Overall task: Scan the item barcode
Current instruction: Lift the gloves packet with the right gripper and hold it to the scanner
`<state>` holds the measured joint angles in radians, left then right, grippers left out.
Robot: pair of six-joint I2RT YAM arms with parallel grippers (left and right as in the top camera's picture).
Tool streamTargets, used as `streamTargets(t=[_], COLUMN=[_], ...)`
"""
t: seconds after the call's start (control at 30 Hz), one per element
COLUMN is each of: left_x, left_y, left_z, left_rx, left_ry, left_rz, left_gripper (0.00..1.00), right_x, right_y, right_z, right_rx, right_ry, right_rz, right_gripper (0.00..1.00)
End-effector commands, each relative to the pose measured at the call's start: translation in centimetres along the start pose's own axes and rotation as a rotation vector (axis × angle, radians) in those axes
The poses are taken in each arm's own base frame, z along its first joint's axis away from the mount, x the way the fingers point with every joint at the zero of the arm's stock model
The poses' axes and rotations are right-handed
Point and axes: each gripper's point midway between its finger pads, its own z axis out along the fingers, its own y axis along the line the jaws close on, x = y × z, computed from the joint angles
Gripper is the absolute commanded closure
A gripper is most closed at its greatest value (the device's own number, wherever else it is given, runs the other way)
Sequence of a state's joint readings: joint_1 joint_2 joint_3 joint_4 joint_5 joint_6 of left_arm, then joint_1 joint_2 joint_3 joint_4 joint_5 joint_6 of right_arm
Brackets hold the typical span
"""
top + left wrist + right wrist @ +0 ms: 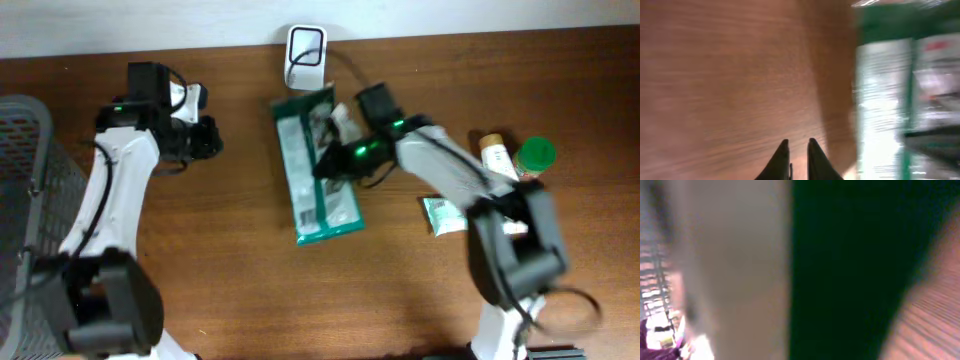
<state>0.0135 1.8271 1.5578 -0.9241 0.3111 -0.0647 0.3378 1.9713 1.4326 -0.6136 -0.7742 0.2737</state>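
Right wrist view is all motion blur: dark green mass, tan band, wood grain in one corner. Right tool point(330, 160) sits over the pouch's point(310, 190) right edge, closed; it pinches the film. Pouch is flat, glossy green and clear plastic, rectangular, being lifted off the counter by the right tool, long axis running far to near, slightly slanted. White scanner point(305, 55) at the far edge. Left tool point(798, 145) has a narrow gap, empty, over bare wood.

Motion-blurred green packet point(885, 100), cut off at frame edge; right wrist view unreadable.
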Motion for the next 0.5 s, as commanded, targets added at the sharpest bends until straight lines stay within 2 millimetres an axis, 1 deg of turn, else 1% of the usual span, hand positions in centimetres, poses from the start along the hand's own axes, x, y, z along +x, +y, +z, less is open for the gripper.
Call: streamTargets(t=[0.0,0.03,0.07,0.1,0.13,0.2,0.23,0.3,0.33,0.4,0.43,0.47], left_x=[-0.8,-0.7,-0.7,-0.7,-0.7,-0.7,-0.7,-0.7,-0.7,-0.7,-0.7,-0.7], left_y=[2.0,2.3,2.4,2.4,2.4,2.4,2.4,2.4,2.4,2.4,2.4,2.4], left_z=[-2.1,-2.1,-2.1,-2.1,-2.1,-2.1,-2.1,-2.1,-2.1,-2.1,-2.1,-2.1], left_rx=[-0.161,-0.178,-0.182,-0.182,-0.181,-0.181,-0.181,-0.181,-0.181,-0.181,-0.181,-0.181], left_ry=[-0.054,-0.051,-0.048,-0.048,-0.048,-0.047,-0.047,-0.047,-0.047,-0.047,-0.047,-0.048], left_rz=[0.027,0.026,0.025,0.025,0.024,0.024,0.024,0.024,0.024,0.024,0.024,0.024], left_gripper=[0.61,0.53,0.45,0.01,0.01,0.01,0.01,0.01,0.01,0.01,0.01,0.01], right_x=[0.2,0.6,1.1,1.8,2.6,4.0,4.6,4.7,3.9,3.0,2.2,0.8], right_y=[6.5,7.8,8.9,10.5,11.9,14.1,14.9,15.0,13.5,12.1,12.0,12.1], right_z=[-8.9,-12.2,-14.8,-18.0,-20.1,-22.4,-23.1,-23.2,-22.7,-21.5,-20.9,-20.7], right_rx=[-0.156,-0.178,-0.196,-0.22,-0.243,-0.292,-0.296,-0.289,-0.199,-0.027,0.081,0.212], right_ry=[-0.108,-0.156,-0.2,-0.259,-0.299,-0.335,-0.346,-0.347,-0.358,-0.374,-0.381,-0.39], right_rz=[-0.277,-0.304,-0.329,-0.352,-0.376,-0.409,-0.396,-0.369,-0.278,-0.233,-0.235,-0.253], right_gripper=[0.96,0.96,0.96,0.96,0.96,0.96,0.96,0.96,0.96,0.96,0.96,0.96])
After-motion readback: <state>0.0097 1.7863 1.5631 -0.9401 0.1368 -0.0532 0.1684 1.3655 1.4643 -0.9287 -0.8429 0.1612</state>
